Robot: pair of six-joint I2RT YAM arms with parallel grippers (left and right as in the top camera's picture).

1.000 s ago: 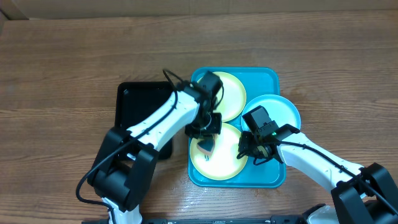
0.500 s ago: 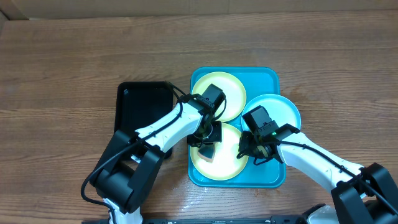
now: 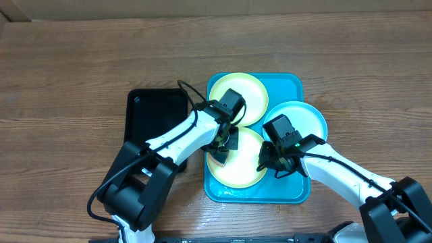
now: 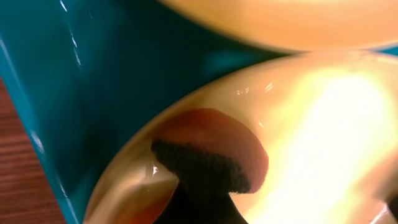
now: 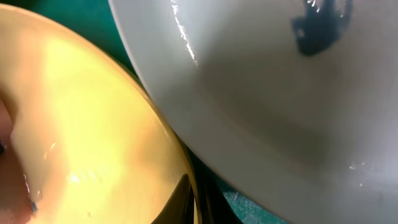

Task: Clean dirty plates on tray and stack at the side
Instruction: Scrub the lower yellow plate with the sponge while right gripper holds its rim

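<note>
Three round glossy plates (image 3: 248,94), rounded turquoise tray (image 3: 295,82) — porous sponge (image 4: 211,163) in left pincer (image 3: 223,148)

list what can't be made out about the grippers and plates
Jaws of the left gripper: under its wrist overhead; cut off below the orange, dark-faced sponge in the left wrist view.
Jaws of the right gripper: under its body overhead; dark, cropped at the right wrist view's bottom edge.
Any smudge on the near pale yellow-green round plastic plate: sponge and glare would hide it.
</note>
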